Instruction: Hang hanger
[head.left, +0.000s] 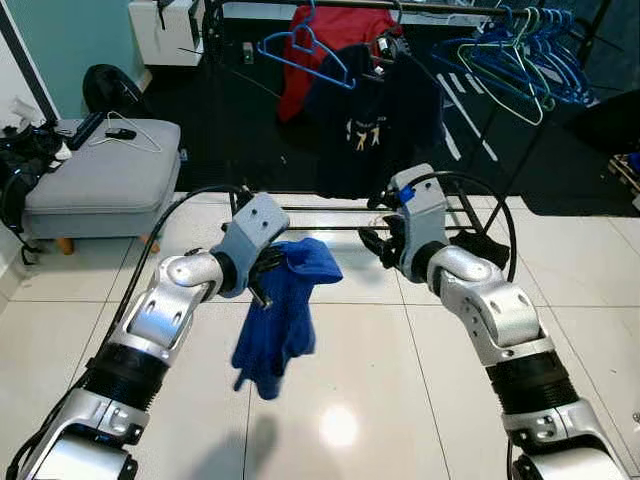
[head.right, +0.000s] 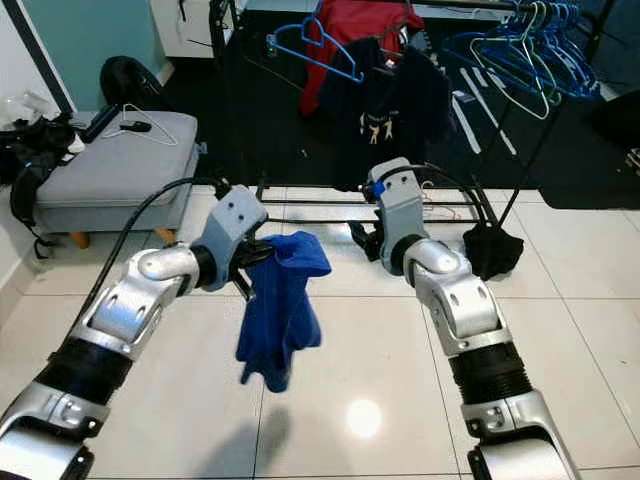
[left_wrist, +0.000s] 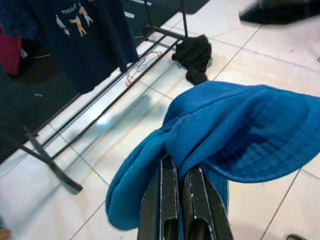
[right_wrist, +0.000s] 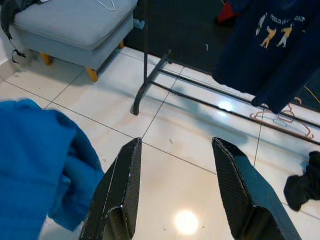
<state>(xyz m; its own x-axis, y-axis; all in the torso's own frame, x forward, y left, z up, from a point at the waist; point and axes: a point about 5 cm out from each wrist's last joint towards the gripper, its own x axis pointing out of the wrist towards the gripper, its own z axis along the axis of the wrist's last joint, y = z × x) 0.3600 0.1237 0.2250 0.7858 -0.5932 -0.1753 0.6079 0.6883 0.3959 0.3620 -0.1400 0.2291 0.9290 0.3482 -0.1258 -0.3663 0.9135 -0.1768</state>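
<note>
Left gripper (left_wrist: 180, 175): fingers pinched on blue shirt (head.left: 285, 320), held mid-air above floor. Right gripper (right_wrist: 175, 190): fingers wide, empty, beside shirt. Hangers (head.left: 520, 50) on rack (head.left: 400, 10). Step: garment carried; next, probably fetch 1 hanger.

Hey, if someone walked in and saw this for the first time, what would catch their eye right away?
First, the bright blue cloth garment dangling over the white tiled floor, pinched in the left gripper. Beside it, the right gripper is held open and empty. Behind both, a black clothes rack carries blue plastic hangers, a red garment and a navy printed T-shirt.
</note>
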